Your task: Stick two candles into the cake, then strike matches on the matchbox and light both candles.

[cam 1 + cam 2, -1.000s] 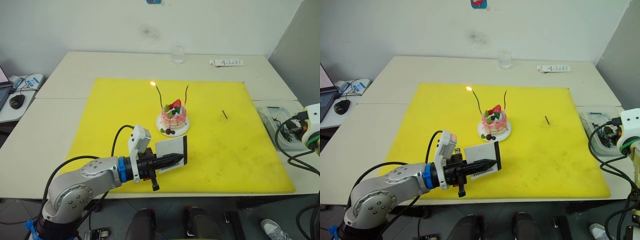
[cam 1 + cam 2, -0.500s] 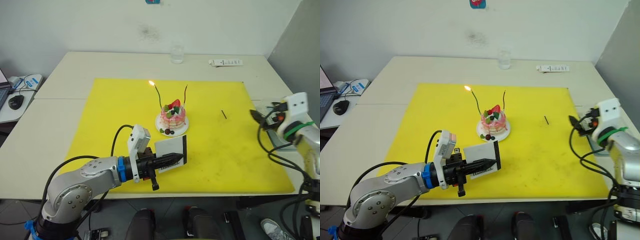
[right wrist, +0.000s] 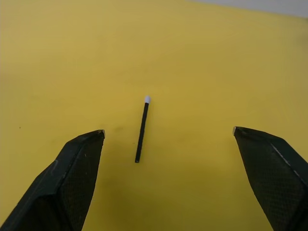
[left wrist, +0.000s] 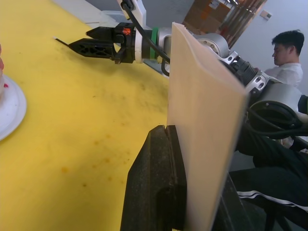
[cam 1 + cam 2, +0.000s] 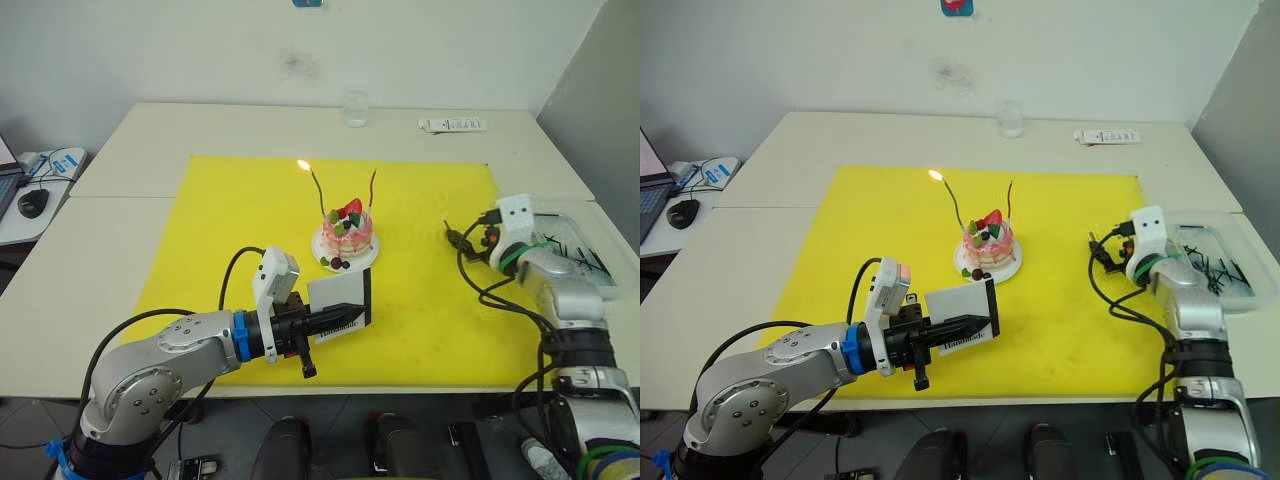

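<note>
**Right end effector spread over the match, one candle lit**

Our left end effector [image 5: 345, 316] clamps the matchbox [image 5: 340, 300] upright over the yellow mat [image 5: 220, 230], just in front of the cake [image 5: 348, 235]. Both candles [image 5: 318, 192] stand in the cake; the left one carries a flame. Further right, our right end effector [image 3: 168, 139] hangs wide open with a match [image 3: 142, 129] lying on the mat between its fingers.

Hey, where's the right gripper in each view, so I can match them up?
Left eye: right gripper right of the cake.
Right eye: same spot.
Left wrist: beyond the matchbox, far off.
Right wrist: open, flanking a match.
Shared landmark: yellow mat.
</note>
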Controlling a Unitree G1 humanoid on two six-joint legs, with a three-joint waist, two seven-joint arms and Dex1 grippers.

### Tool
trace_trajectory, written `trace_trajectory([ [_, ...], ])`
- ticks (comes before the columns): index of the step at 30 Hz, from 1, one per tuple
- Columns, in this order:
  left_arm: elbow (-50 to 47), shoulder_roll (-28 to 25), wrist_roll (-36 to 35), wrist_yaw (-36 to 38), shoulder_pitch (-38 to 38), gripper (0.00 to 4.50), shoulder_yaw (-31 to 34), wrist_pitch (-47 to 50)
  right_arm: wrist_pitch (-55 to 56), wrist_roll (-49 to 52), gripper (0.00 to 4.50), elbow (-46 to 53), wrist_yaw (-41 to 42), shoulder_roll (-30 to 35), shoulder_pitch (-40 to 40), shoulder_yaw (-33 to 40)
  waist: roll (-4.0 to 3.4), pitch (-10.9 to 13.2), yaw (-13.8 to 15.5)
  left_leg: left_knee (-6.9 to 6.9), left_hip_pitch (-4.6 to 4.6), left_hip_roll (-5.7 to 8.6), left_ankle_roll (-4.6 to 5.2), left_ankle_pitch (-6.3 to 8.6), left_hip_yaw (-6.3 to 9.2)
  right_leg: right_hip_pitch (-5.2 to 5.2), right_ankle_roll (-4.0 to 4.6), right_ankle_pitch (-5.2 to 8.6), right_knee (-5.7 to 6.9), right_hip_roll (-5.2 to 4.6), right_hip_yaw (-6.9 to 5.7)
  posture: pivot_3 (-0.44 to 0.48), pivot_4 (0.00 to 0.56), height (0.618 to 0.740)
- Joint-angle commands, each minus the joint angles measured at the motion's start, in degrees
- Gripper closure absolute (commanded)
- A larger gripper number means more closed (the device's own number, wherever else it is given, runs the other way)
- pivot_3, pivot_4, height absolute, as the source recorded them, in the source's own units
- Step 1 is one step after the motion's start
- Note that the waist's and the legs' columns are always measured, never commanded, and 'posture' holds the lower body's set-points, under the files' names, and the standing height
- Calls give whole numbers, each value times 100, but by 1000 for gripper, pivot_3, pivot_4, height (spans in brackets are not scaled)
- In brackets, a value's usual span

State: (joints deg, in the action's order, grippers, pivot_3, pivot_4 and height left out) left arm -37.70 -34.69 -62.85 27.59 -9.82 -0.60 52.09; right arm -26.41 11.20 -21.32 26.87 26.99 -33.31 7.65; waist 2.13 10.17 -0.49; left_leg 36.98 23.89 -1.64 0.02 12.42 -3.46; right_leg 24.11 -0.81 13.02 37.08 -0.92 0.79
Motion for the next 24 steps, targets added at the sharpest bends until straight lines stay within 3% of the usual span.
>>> trace_trajectory([
  [1,-201,-29,-83,-28,-27,4500,90,-41,301,-65,31,-171,-74,-60,-251,12,0,0,-2,0,0,0,0,0,0,0,0,0,0,0,1,0,150,740],
  [12,-222,-26,-102,-59,-44,4500,60,-39,802,-383,31,-888,-284,-418,-582,-155,0,0,-51,2,-2,0,0,0,-1,-1,-3,-3,3,0,2,0,150,740],
  [15,-227,-26,-106,-67,-50,4500,62,-37,875,-437,667,-1031,-356,-461,-628,-166,0,0,-67,2,-2,0,0,0,1,-1,-2,-3,4,0,1,0,150,740],
  [19,-260,-29,-109,-82,-28,4500,55,-32,920,-455,2066,-1121,-414,-518,-640,-209,0,0,-74,3,-2,1,0,0,1,-2,-5,-4,5,-1,1,0,150,740],
  [24,-292,-52,-117,-88,-14,4500,52,-17,984,-478,2066,-1251,-462,-559,-666,-177,0,-1,-78,5,-2,2,0,0,-1,-3,-8,-6,4,-2,3,0,150,740],
])
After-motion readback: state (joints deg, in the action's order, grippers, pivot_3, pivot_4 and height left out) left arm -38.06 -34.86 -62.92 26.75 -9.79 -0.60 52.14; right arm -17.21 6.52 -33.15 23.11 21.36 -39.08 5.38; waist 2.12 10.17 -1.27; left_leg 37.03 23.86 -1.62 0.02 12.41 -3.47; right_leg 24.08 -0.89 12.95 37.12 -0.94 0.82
